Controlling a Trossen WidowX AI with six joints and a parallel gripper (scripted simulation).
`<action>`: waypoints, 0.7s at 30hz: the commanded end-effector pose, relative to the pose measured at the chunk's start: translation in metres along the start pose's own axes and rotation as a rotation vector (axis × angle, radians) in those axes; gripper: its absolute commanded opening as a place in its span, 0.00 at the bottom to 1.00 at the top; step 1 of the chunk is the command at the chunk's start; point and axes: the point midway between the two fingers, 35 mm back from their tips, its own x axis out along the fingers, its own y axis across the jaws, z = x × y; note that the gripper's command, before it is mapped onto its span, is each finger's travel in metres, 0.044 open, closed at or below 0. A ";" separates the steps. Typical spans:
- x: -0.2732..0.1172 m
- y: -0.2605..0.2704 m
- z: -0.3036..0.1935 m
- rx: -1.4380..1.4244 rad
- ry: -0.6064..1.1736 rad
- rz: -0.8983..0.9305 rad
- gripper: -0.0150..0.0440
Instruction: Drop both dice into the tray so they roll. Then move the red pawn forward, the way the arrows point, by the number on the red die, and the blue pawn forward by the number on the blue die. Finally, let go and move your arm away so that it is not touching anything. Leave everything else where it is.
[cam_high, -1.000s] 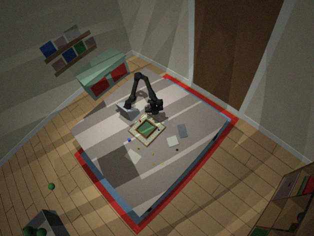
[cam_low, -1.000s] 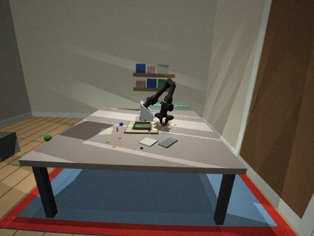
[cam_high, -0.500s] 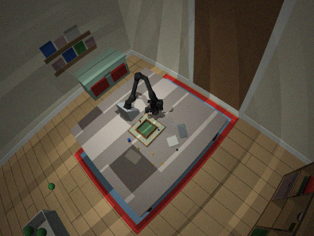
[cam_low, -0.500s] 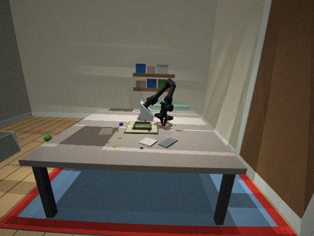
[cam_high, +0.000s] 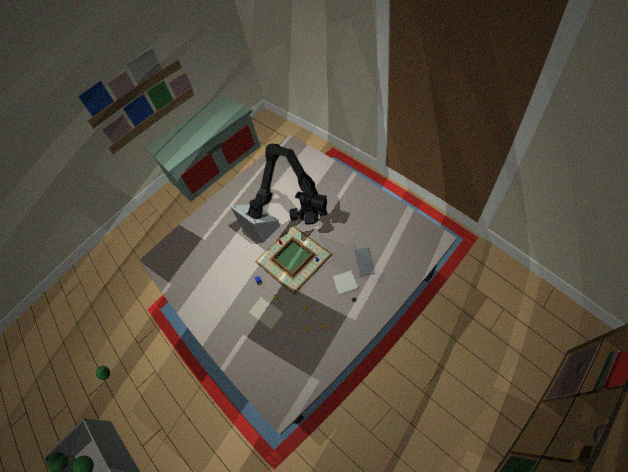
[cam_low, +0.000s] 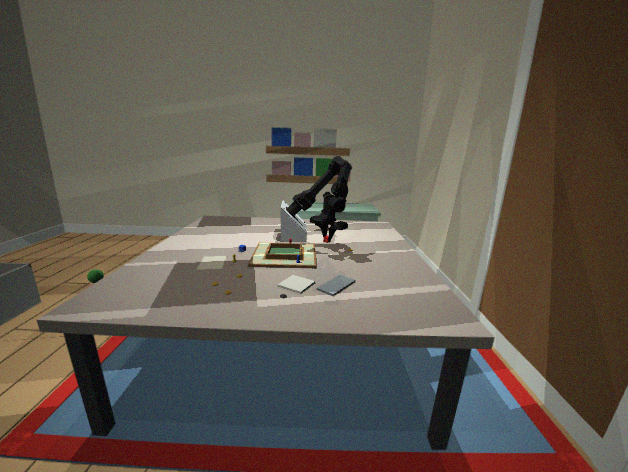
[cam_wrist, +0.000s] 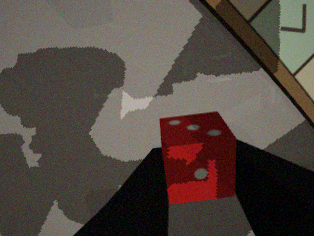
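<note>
My gripper (cam_low: 327, 238) (cam_wrist: 193, 153) is shut on the red die (cam_low: 326, 239) (cam_wrist: 192, 160) and holds it above the table, beside the board. In the wrist view one pip shows on the die's near face and three on its upper face. The blue die (cam_high: 258, 279) (cam_low: 242, 248) lies on the table off the board's left side. The tray (cam_high: 292, 256) (cam_low: 284, 251) in the middle of the board is empty. The red pawn (cam_high: 280, 242) (cam_low: 290, 241) stands on the board's track near the arm base. The blue pawn (cam_high: 317, 259) (cam_low: 298, 258) stands on the track opposite.
The board's wooden edge (cam_wrist: 280, 72) shows at the upper right in the wrist view. A white pad (cam_high: 345, 282) (cam_low: 296, 283), a grey book (cam_high: 364, 261) (cam_low: 336, 284), a dark disc (cam_high: 353, 299) (cam_low: 283, 295), a yellow pawn (cam_high: 275, 296) (cam_low: 234, 258) and several yellow pieces lie around the board.
</note>
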 end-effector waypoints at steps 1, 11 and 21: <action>-0.026 0.003 -0.002 0.006 0.001 0.007 0.25; -0.067 0.001 -0.012 0.034 0.011 0.011 0.25; -0.060 -0.006 0.023 0.167 0.000 0.004 0.25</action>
